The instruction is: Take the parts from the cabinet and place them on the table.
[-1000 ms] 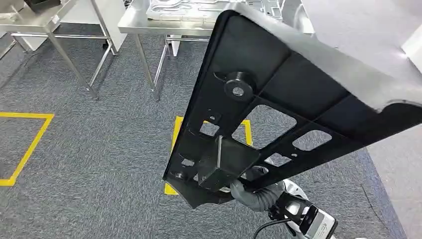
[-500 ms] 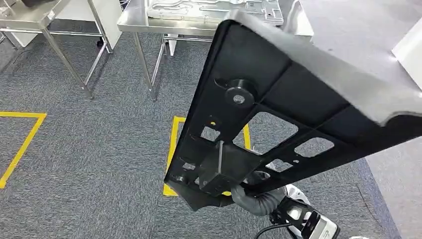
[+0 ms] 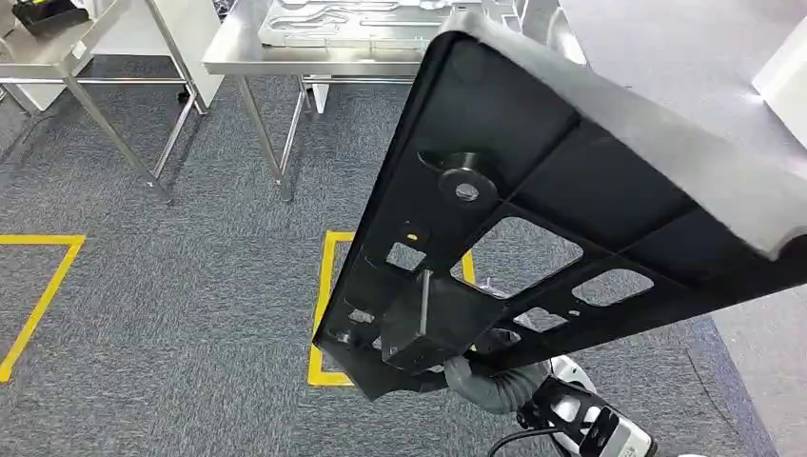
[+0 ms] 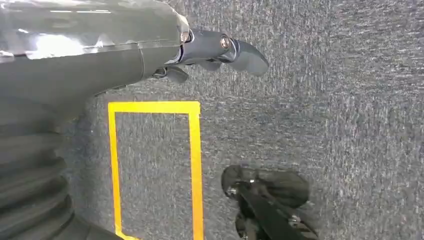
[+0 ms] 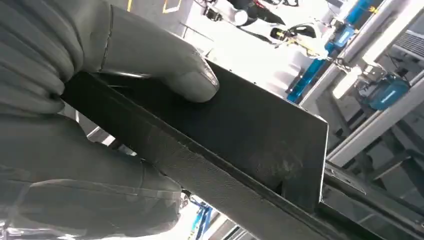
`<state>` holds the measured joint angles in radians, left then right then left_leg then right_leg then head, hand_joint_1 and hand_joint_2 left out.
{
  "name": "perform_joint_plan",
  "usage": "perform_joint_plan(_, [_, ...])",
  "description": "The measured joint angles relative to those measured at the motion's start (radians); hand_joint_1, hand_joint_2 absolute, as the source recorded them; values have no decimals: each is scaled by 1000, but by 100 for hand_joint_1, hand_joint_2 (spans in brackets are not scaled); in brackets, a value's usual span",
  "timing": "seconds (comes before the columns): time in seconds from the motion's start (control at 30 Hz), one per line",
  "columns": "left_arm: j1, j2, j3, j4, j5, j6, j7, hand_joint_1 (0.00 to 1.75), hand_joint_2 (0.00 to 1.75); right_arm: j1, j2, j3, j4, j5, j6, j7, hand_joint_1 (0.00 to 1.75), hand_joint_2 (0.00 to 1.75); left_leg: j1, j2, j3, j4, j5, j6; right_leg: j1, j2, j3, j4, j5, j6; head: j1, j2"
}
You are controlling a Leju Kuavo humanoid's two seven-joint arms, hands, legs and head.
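1. One hand does the carrying: our right hand (image 5: 100, 135) is clamped on the edge of the black panel (image 3: 533, 219), with the thick thumb (image 5: 165, 65) pressed on its flat face and the other fingers wrapped under the rim.
2. From the head view we see the right hand's ribbed grey cover (image 3: 490, 381) just below the panel's lower end, next to a black boxy block (image 3: 433, 319) on the panel's underside.
3. We hold the panel in the air, tilted, rising from that lower end toward the upper right. Its underside faces us, with a round boss (image 3: 464, 186) and several cut-out openings.
4. Our left hand (image 4: 210, 52) hangs over the floor with nothing in it, fingers loosely apart.
5. Below lies grey carpet (image 3: 171, 314) marked with yellow tape squares (image 3: 328, 286).
6. Ahead stands a steel surface (image 3: 314, 59) carrying a pale metal part (image 3: 371, 21), well apart from the panel we carry. Another steel surface (image 3: 57, 52) stands to its left.
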<state>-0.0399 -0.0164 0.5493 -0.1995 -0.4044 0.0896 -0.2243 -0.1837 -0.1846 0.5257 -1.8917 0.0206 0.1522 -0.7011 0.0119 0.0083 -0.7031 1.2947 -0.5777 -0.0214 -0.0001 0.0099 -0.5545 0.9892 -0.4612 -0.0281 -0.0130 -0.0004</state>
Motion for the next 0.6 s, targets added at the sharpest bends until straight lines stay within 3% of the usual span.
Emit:
perform_joint_plan(0.07, [-1, 0, 0, 0, -2, 0, 0, 0, 175, 0, 0, 0, 0, 0, 0, 0, 175, 175, 0, -1, 69, -176, 114, 8, 1, 4, 18, 3, -13, 4, 0, 0])
perform_joint_plan(0.1, [0, 0, 0, 0, -2, 0, 0, 0, 175, 0, 0, 0, 0, 0, 0, 0, 175, 175, -2, -4, 102, -258, 153, 16, 2, 4, 24, 4, -20, 6, 0, 0])
perform_joint_plan(0.13, [-2, 3, 0, 0, -3, 0, 1, 0, 175, 0, 0, 0, 0, 0, -1, 0, 175, 175, -7, -5, 116, -278, 133, 21, 11, 5, 24, 9, -27, 12, 0, 0])
perform_joint_plan(0.23, [-3, 4, 0, 0, -3, 0, 2, 0, 175, -1, 0, 0, 0, 0, -5, 0, 175, 175, -10, -5, 115, -283, 130, 33, 4, 7, 23, 4, -30, 26, 0, 0])
perform_joint_plan(0.27, [-4, 4, 0, 0, -4, 0, 2, 0, 175, -2, 0, 0, -2, 0, -6, 0, 175, 175, -1, -6, 122, -294, 132, 39, 10, 6, 27, 4, -35, 34, 0, 0])
perform_joint_plan(0.3, [-4, 3, 0, 0, -5, 0, 2, 0, 175, -1, 0, 0, -3, 1, -7, 0, 175, 175, 1, -3, 130, -301, 134, 43, 4, 4, 27, 16, -40, 40, 0, 0])
perform_joint_plan(0.33, [-5, 3, 0, 0, -5, 0, 2, 0, 175, -4, 0, 0, -5, 1, -8, 0, 175, 175, 2, -2, 136, -303, 130, 50, 3, 1, 6, 61, -66, 45, 0, 0])
perform_joint_plan(0.4, [-6, 3, 0, 0, -6, 0, 2, 0, 175, -4, 0, 0, -5, 1, -12, 0, 175, 175, 1, -2, 140, -303, 125, 54, -5, 0, -85, 221, -136, 53, 0, 0])
perform_joint_plan(0.43, [-6, 3, 0, 0, -7, 0, 2, 0, 175, -1, 0, 0, -5, 1, -13, 0, 175, 175, 1, -2, 142, -303, 120, 54, -8, 0, -133, 295, -155, 57, 0, 0])
perform_joint_plan(0.47, [-5, 3, 0, 0, -8, 0, 2, 0, 175, 0, 0, 0, -5, 1, -14, 0, 175, 175, 2, -2, 146, -303, 116, 53, -12, -1, -161, 328, -150, 59, 0, 0])
perform_joint_plan(0.5, [-5, 3, 0, 0, -10, -1, 2, 0, 175, 1, 0, 0, -5, 1, -16, 0, 175, 175, 2, -2, 153, -303, 111, 51, -16, -4, -163, 310, -119, 62, 0, 0])
perform_joint_plan(0.53, [-4, 3, 0, 0, -11, -2, 1, 0, 175, 0, 0, 0, -5, 2, -16, 0, 175, 175, 3, -3, 161, -302, 106, 48, -19, -6, -142, 251, -71, 63, 0, 0])
perform_joint_plan(0.6, [-6, 3, 0, 0, -14, -3, 0, 0, 175, 0, 0, 0, -6, 4, -17, 0, 175, 175, 6, -3, 185, -302, 90, 38, -23, -14, -59, 59, 41, 62, 0, 0])
